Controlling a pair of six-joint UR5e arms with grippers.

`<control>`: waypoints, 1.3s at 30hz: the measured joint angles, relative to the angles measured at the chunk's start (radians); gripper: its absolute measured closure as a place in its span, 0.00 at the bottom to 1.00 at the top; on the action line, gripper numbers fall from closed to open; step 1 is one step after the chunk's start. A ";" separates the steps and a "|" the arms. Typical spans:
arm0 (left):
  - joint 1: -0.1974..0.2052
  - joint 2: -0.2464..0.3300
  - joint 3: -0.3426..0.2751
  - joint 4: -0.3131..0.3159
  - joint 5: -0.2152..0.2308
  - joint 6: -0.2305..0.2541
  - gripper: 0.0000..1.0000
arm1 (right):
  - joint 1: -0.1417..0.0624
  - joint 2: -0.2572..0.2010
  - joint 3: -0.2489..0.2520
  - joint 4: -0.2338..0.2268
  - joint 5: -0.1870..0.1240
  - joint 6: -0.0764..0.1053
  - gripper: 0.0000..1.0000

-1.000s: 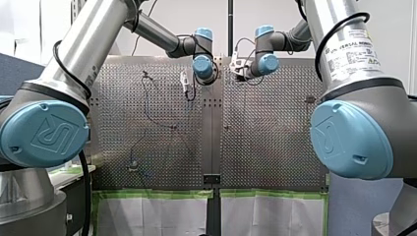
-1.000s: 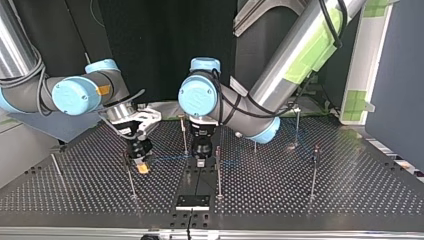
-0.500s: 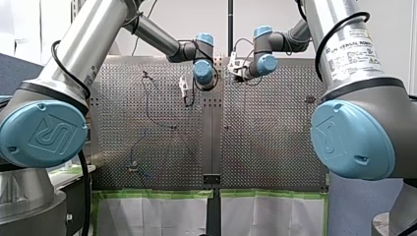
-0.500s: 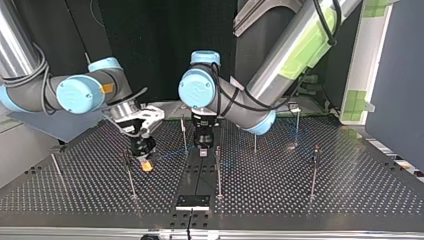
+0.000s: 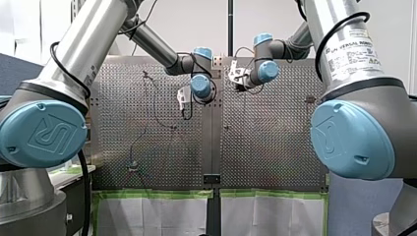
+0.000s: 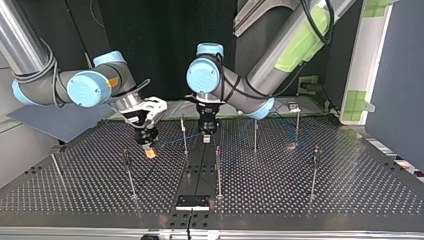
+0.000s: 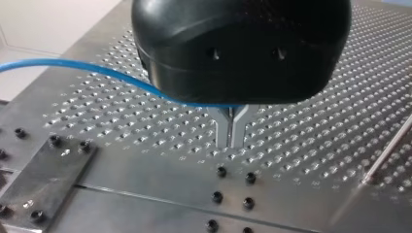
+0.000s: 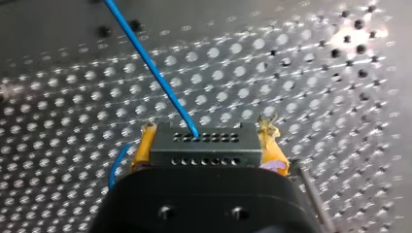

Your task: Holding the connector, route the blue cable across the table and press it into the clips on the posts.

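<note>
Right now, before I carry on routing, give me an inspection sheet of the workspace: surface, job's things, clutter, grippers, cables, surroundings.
Surface: perforated table, thin upright posts standing on it.
Job's things: connector with the blue cable leaving it; the cable spans the gap between the two grippers; whether it is pressed in anywhere cannot be told.
Clutter: small black plate at the top view's near edge; nothing loose seen.
Grippers: my right gripper, with yellow pads, shut on the connector; my left gripper shut on the blue cable.
Cables: black cable looped along my left arm.
Surroundings: green tape on a frame beside the table.
</note>
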 joint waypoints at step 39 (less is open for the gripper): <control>-0.017 -0.147 -0.108 0.148 0.149 -0.005 1.00 | -0.029 0.076 0.286 -0.223 0.065 -0.015 1.00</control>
